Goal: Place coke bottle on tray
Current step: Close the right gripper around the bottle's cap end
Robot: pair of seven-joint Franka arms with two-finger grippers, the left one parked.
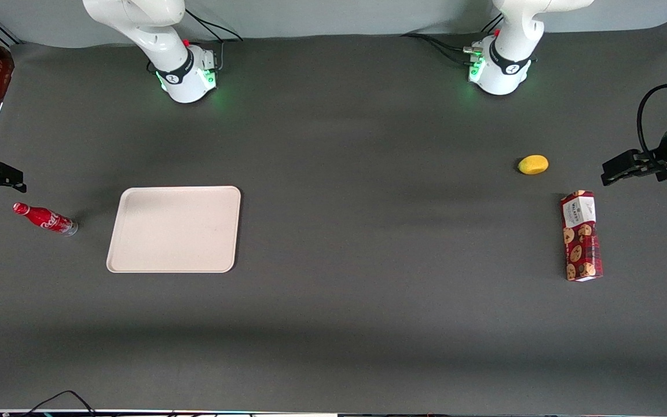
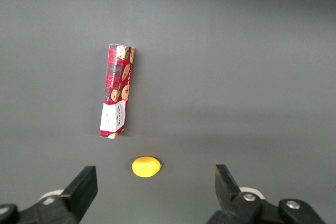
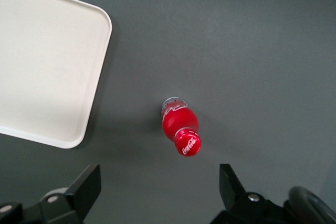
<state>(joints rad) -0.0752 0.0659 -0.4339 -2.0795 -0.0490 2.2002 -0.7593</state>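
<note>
Red and upright, the coke bottle [image 1: 44,218] stands on the desk [image 1: 368,324] beside the tray [image 1: 175,229], at the working arm's end, with the hand [image 1: 3,176] raised just above it. From the right wrist, the bottle [image 3: 181,127] sits almost straight below, between the hand's [image 3: 160,190] spread, empty fingers [image 3: 86,184], near the tray [image 3: 47,61].

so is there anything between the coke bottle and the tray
No. Front view shows only bare table between the coke bottle and the tray. The gripper, fingers open, hangs above the bottle.
</note>
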